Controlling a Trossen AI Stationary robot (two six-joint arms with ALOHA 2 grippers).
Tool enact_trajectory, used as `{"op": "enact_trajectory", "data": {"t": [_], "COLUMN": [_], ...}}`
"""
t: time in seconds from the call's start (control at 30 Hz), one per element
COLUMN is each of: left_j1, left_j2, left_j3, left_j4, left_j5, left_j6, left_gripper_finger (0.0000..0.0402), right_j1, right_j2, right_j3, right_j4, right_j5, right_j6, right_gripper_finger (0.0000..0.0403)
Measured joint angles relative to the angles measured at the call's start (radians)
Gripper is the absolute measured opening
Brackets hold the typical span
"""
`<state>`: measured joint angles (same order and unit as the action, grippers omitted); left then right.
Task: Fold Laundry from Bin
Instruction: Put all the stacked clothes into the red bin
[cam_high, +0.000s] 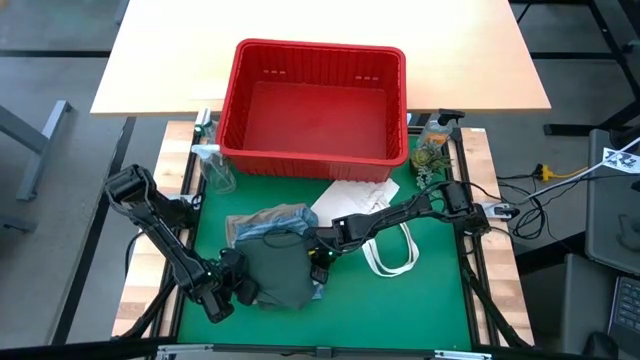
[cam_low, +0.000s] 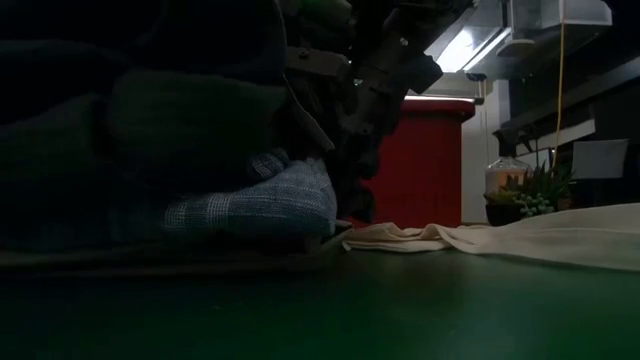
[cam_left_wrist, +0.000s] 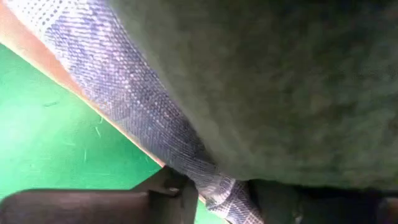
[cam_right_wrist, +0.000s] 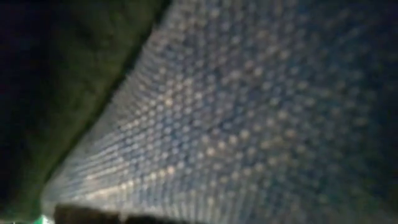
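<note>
Green matting covers the worktop (cam_high: 420, 290), where the red bin (cam_high: 312, 100) stands empty at the far edge and the dark green garment (cam_high: 275, 270) lies on the blue-white striped shirt (cam_high: 262, 222) near the front. A fold looks to be under way: the right gripper (cam_high: 318, 252) is pressed shut, apparently pinching the pile's right edge, while the left gripper (cam_high: 238, 290) sits at its near-left corner, its fingers partly open, and I cannot tell whether they are moving. Next both edges likely need lifting together, clear of the white tote bag (cam_high: 385, 235) just beside, the spray bottle (cam_high: 212, 165) and the small plant (cam_high: 430, 150).
</note>
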<state>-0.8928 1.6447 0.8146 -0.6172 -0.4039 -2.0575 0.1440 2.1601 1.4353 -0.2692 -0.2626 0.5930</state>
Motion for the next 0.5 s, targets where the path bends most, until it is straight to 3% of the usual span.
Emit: {"op": "enact_trajectory", "data": {"t": [0.2, 0.5], "left_j1": [-0.003, -0.003], "left_j2": [-0.001, -0.003], "left_j3": [0.0, 0.0], "left_j4": [-0.004, -0.027], "left_j5": [0.039, 0.071], "left_j6": [-0.001, -0.001], "left_gripper_finger": [0.0105, 0.0176], "right_j1": [0.001, 0.001], "right_j2": [0.001, 0.001], "right_j3": [0.0, 0.0], "right_j4": [0.005, 0.006], "right_j5": [0.0, -0.001], "right_j6": [0.0, -0.022], "right_gripper_finger": [0.0003, 0.0003]}}
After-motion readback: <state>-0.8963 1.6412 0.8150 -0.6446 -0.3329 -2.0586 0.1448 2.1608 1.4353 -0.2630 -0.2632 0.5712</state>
